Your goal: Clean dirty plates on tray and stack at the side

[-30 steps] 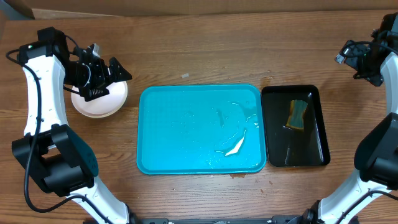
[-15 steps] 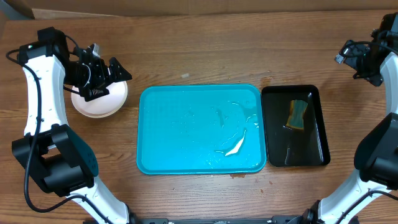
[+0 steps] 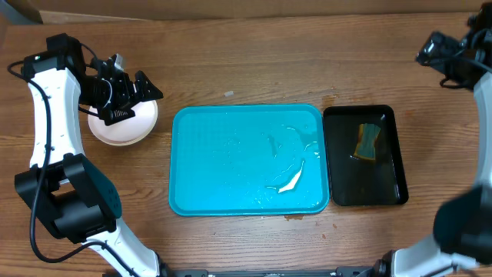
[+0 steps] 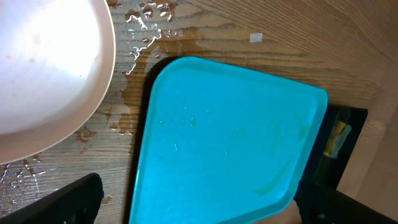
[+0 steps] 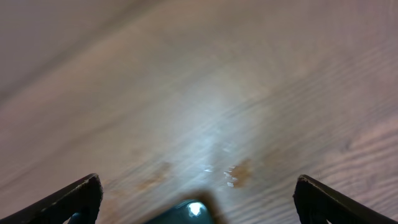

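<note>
A stack of plates sits on the table left of the turquoise tray; only the whitish top plate shows clearly, and it fills the upper left of the left wrist view. The tray holds no plates, only water streaks, and it also shows in the left wrist view. My left gripper is open and empty, over the right edge of the stack. My right gripper is open and empty, over bare wood at the far right back.
A narrow black tray with a yellow-green sponge lies right of the turquoise tray; its corner shows blurred in the right wrist view. Water drops lie on the wood by the plates. A small white scrap lies behind the tray.
My right arm has shifted a little toward the back of the table, and its wrist view is blurred. The left arm, the plates and both trays have not moved.
</note>
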`<control>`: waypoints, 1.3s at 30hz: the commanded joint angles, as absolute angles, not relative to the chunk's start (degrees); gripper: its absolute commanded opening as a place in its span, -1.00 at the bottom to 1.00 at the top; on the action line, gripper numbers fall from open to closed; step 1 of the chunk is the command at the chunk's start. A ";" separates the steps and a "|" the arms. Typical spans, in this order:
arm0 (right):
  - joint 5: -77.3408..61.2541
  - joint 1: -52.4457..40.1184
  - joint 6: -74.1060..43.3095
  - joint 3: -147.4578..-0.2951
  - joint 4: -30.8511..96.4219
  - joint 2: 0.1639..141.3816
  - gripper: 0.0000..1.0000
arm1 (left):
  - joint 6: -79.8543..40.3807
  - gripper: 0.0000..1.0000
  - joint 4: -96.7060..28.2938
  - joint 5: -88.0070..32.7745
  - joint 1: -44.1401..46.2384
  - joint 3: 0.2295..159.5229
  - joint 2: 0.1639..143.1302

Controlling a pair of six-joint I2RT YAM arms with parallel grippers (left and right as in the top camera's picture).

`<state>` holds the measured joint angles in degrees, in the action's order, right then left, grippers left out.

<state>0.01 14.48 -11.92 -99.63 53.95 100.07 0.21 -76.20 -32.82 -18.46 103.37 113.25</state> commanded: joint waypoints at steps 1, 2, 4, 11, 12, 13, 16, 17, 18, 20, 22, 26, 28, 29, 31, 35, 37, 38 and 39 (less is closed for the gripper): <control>-0.05 9.28 -11.77 -100.36 53.63 90.11 1.00 | 1.30 0.99 -76.07 -33.91 -18.35 103.28 112.44; -0.05 7.60 -11.77 -100.36 53.63 87.96 1.00 | 1.30 1.00 -76.07 -33.91 -18.35 103.28 112.44; -0.05 3.38 -11.77 -100.33 53.63 83.37 1.00 | 1.30 1.00 -76.07 -33.91 -18.35 103.28 112.44; -0.08 -11.99 -11.77 -100.33 53.65 69.36 1.00 | 1.30 1.00 -76.07 -33.91 -18.35 103.28 112.44; -0.05 -13.58 -11.75 -100.27 53.65 67.53 1.00 | 1.30 1.00 -76.07 -33.91 -18.35 103.28 112.44; -0.05 -15.07 -11.77 -99.92 53.71 65.34 1.00 | 1.30 0.99 -76.07 -33.91 -18.35 103.28 112.44; 1.50 -15.99 -10.35 -97.23 52.05 59.13 1.00 | 1.30 1.00 -76.07 -33.91 -18.35 103.28 112.44; 1.43 -15.53 -10.17 -95.81 50.96 57.12 1.00 | 1.30 1.00 -76.07 -33.91 -18.35 103.28 112.44; 1.45 -14.96 -10.17 -94.04 49.67 54.98 1.00 | 1.30 0.99 -76.07 -33.91 -18.35 103.28 112.44; 1.43 -13.28 -10.17 -88.82 45.56 50.06 1.00 | 1.30 0.99 -76.07 -33.91 -18.35 103.28 112.44; 1.30 -11.18 -10.20 -81.71 38.87 44.77 1.00 | 1.30 1.00 -76.07 -33.91 -18.35 103.28 112.44; -1.30 -6.85 -10.20 -65.06 22.81 33.87 1.00 | 1.30 1.00 -76.07 -33.91 -18.35 103.28 112.44; -2.76 -4.73 -10.20 -56.25 14.46 28.34 1.00 | 1.30 1.00 -76.07 -33.91 -18.35 103.28 112.44; -3.44 -3.79 -10.22 -52.34 10.79 25.85 1.00 | 1.30 1.00 -76.07 -33.91 -18.35 103.28 112.44; -4.73 -2.09 -10.22 -44.16 2.94 20.62 1.00 | 1.30 1.00 -76.07 -33.91 -18.35 103.28 112.44; -5.72 0.23 -10.26 -31.20 -8.71 12.71 1.00 | 1.30 1.00 -76.07 -33.91 -18.35 103.28 112.44; -5.67 0.51 -10.24 -26.81 -11.92 10.28 1.00 | 1.30 0.99 -76.07 -33.91 -18.35 103.28 112.44; -5.65 0.51 -10.22 -24.56 -13.54 9.13 1.00 | 1.30 1.00 -76.07 -33.91 -18.35 103.28 112.44; -5.67 0.51 -10.24 -22.70 -14.76 8.19 1.00 | 1.30 1.00 -76.07 -33.91 -18.35 103.28 112.44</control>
<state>-4.71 0.12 -10.46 -26.83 -12.71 10.66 0.21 -76.23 -32.84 -18.46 103.37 113.25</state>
